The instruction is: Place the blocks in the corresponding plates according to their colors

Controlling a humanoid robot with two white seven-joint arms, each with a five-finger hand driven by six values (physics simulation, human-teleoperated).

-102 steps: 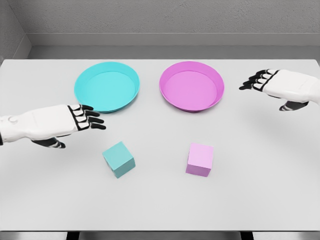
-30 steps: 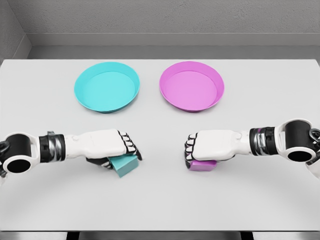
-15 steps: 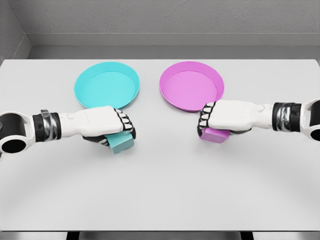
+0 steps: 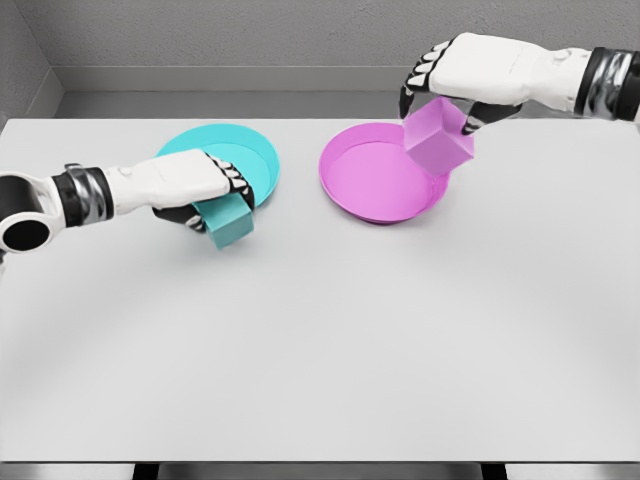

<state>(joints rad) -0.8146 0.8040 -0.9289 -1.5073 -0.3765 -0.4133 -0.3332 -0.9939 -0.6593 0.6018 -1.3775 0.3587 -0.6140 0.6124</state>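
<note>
My left hand [image 4: 212, 195] is shut on the teal block [image 4: 226, 220], holding it just over the near rim of the teal plate [image 4: 255, 160]. The block hangs below the fingers, tilted. My right hand [image 4: 440, 88] is shut on the pink block [image 4: 438, 137], lifted high above the right side of the pink plate [image 4: 365, 180]. The pink block is tilted, one corner pointing down toward the plate's rim.
Both plates sit side by side at the back of the white table [image 4: 320, 340]. A grey wall rises behind the table's far edge.
Both hands have carried their blocks up and away from me. The teal block reached the teal plate's near rim; the pink block rose well above the pink plate.
</note>
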